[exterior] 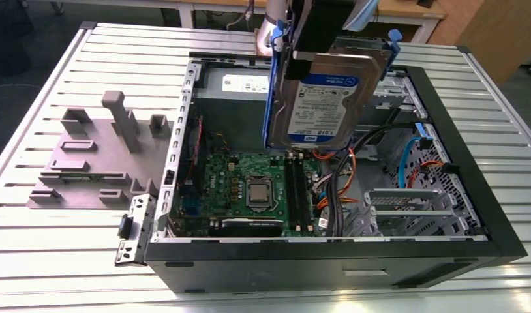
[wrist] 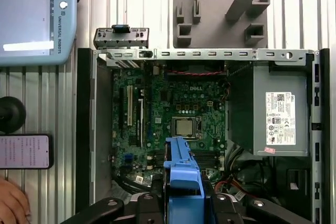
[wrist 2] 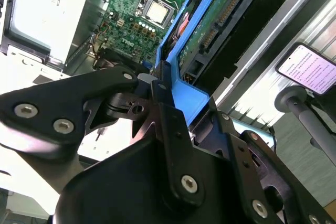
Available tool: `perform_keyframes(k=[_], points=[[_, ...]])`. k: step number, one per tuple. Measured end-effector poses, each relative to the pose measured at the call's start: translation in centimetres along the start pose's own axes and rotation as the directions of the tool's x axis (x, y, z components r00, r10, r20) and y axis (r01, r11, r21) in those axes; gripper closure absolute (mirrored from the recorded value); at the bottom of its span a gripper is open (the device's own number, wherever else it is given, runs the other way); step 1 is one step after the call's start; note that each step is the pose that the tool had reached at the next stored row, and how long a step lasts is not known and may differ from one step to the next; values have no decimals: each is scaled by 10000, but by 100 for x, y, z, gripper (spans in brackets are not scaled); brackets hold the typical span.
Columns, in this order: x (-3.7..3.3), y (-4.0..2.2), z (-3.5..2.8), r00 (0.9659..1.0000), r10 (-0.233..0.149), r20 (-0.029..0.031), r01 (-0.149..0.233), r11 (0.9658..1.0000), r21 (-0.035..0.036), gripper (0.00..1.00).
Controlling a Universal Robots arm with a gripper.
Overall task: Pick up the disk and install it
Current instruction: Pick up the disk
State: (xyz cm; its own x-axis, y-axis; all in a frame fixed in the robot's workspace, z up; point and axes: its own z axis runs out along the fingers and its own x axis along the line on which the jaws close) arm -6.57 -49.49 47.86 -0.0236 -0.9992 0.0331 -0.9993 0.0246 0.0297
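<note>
Ribbed metal table (exterior: 48,261), wooden desk (exterior: 405,9) behind, dark floor (exterior: 9,124)

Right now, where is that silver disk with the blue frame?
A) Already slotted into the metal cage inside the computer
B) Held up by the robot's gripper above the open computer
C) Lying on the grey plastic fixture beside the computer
B: the gripper is clamped on the blue frame of the disk, which hangs label-out over the motherboard of the open computer case, touching nothing inside it.
</note>
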Motion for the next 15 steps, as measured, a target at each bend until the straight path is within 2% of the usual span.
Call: perform_keyframes(k=[2, 13, 14, 15], points=[[-28, 1, -1, 10000, 1, 0, -1, 10000, 0, 64], [-35, 1, -2, 10000, 2, 0, -2, 10000, -1, 64], [-67, 2, -3, 10000, 1, -1, -1, 10000, 0, 64], [-67, 2, -3, 10000, 1, 0, -1, 10000, 0, 64]])
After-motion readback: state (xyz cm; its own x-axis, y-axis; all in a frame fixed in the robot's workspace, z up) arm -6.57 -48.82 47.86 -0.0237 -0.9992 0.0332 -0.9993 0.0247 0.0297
